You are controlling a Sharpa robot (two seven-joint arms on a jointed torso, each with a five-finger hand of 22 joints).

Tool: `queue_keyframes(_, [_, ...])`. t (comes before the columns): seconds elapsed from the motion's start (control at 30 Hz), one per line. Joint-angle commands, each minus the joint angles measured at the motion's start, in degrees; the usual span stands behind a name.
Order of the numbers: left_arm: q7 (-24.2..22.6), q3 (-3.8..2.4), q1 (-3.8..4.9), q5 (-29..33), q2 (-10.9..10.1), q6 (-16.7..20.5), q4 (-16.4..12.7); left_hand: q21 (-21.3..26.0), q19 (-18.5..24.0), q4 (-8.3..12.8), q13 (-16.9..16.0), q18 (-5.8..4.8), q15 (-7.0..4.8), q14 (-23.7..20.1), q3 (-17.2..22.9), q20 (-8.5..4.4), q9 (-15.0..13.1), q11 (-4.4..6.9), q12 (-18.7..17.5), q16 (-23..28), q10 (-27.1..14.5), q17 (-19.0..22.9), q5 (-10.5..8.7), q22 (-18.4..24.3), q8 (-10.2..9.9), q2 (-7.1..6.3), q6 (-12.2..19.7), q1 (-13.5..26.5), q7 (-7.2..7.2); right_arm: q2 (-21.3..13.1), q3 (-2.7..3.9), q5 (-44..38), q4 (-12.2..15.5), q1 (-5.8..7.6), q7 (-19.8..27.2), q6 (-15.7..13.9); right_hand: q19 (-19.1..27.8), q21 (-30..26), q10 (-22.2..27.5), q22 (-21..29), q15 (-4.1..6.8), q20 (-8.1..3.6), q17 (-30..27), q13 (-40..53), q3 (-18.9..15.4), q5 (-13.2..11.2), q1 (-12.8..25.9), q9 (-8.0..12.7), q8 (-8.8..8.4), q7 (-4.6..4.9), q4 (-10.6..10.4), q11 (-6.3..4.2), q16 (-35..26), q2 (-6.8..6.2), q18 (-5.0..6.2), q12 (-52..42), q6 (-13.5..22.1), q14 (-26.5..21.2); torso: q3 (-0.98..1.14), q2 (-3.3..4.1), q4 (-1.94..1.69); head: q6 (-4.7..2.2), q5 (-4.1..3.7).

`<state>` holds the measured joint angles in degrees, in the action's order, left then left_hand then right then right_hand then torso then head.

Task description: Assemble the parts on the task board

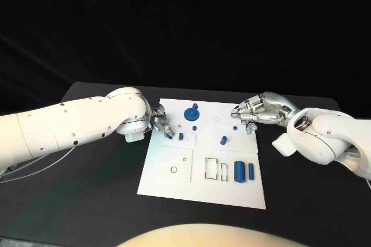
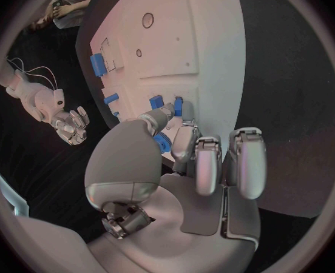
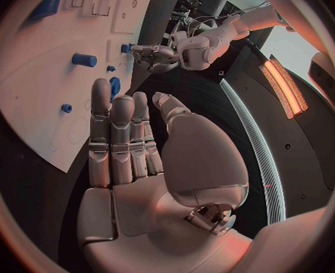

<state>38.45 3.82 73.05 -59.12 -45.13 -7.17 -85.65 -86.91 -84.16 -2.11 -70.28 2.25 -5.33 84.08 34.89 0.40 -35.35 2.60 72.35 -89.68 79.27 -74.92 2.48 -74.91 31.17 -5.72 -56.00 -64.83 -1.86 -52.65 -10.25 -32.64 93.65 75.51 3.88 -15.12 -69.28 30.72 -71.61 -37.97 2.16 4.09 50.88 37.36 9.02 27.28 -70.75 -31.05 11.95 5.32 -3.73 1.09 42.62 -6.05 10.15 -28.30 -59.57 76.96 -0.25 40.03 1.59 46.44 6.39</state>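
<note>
White task board lay mid-table, and working from its near edge outward you had these to mind. By the near right corner two blue blocks lay side by side, just right of the outlined slots; nothing touched them. Past the middle, a short blue peg stood upright, with a smaller one beyond it.

At the left edge your left hand had its fingertips together on a small blue part, just beside another blue peg; the left wrist view showed blue between thumb and fingers. I judged the risk here: the pinch looked shallow, so any tilt on seating could jam the part or let it slip and roll off the board, and the spare fingers could knock the neighbouring peg.

Further back stood the round blue knob. At the far right corner your right hand hovered with fingers together and partly curled, holding nothing; a drift inward could brush the small pegs.
</note>
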Motion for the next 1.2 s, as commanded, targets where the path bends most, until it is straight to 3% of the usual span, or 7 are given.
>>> queue_keyframes(0.03, [-0.38,0.04,-0.07,-1.03,0.11,1.12,0.02,-0.29,-3.78,2.03,-0.15,-1.13,-0.36,5.92,2.41,-0.31,-0.24,-0.04,0.29,-0.32,0.51,-15.08,0.33,-10.33,0.43,-0.04,-0.55,-0.61,0.62,0.03,0.01,-0.10,0.07,-0.04,0.43,0.56,0.39,0.33,0.41,-0.06,0.12,-0.07,0.02,0.09,0.02,0.35,-0.09,-0.05,0.25,-0.04,-0.37,-0.17,-0.16,0.68,0.25,-0.30,0.49,-0.43,0.01,0.02,0.01,0.06,-0.01])
queue_keyframes(0.33, [-0.86,0.04,-0.07,-1.12,0.15,0.15,-0.12,-0.40,-3.86,2.12,-0.92,-1.17,-0.42,5.92,2.87,-0.27,-0.21,-0.01,1.00,-0.32,1.10,-15.08,0.31,-10.51,0.67,-0.70,-0.91,0.12,0.72,0.00,0.01,-0.10,0.11,-0.04,0.42,0.58,0.42,0.36,0.42,-0.10,0.12,-0.06,0.03,0.13,0.03,0.35,-0.10,-0.11,0.27,-0.04,-0.39,-0.17,-0.17,0.68,0.25,-0.30,0.52,-0.45,0.02,0.01,0.02,0.07,-0.06])
queue_keyframes(0.63, [-0.64,0.04,-0.07,-0.43,0.22,-0.97,-0.06,-0.48,-3.91,-0.79,-1.42,-1.20,-0.67,5.92,-1.12,-0.24,0.02,0.01,1.54,-0.32,1.60,-15.08,0.27,-10.67,1.14,-2.43,-2.28,4.88,0.91,-0.08,0.01,-0.10,0.16,-0.04,0.41,0.56,0.42,0.36,0.42,-0.10,0.12,-0.06,0.03,0.13,0.03,0.35,-0.10,-0.11,0.27,-0.04,-0.39,-0.17,-0.17,0.68,0.25,-0.30,0.52,-0.45,0.04,0.02,0.01,0.10,-0.12])
queue_keyframes(1.2, [-0.17,0.04,-0.07,-0.73,0.34,0.19,0.29,-0.49,-3.91,-2.62,-2.32,-1.20,-1.07,5.92,-4.78,-0.42,0.60,0.28,2.27,-0.32,2.10,-15.08,0.29,-10.71,1.14,-1.90,-3.13,5.73,1.23,-0.17,0.01,-0.10,0.24,-0.04,0.19,0.66,0.42,0.36,0.42,-0.10,0.12,-0.06,0.03,0.13,0.03,0.35,-0.10,-0.11,0.27,-0.04,-0.39,-0.17,-0.17,0.68,0.25,-0.30,0.52,-0.45,0.08,0.04,0.02,0.09,-0.17])
